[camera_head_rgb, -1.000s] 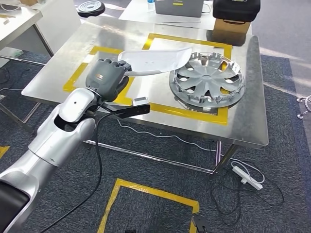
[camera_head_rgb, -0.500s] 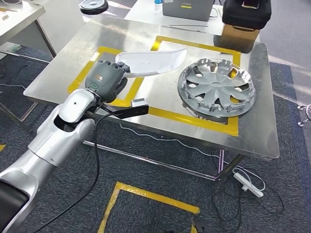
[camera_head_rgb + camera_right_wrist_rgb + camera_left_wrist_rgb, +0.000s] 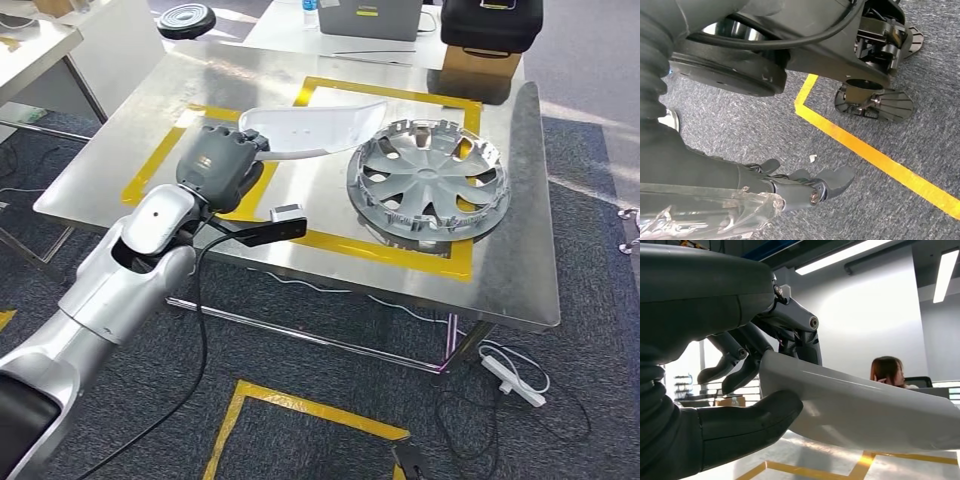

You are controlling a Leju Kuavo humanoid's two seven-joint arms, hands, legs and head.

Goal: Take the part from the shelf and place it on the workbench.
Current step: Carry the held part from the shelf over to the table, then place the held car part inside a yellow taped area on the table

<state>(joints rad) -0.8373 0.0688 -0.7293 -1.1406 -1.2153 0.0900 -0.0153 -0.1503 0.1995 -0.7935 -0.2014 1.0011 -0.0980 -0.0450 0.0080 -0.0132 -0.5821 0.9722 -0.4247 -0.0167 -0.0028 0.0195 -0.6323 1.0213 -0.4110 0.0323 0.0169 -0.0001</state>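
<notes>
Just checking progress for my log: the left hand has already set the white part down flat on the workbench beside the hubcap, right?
Not quite. The left hand grips the white part and holds it above the workbench, beside the hubcap. The left wrist view shows the thumb under the part, the fingers over its top, and open space between it and the taped surface.

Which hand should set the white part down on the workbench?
Left. The left hand already grips the white part above the workbench, beside the hubcap. The right hand hangs low over the carpet.
</notes>
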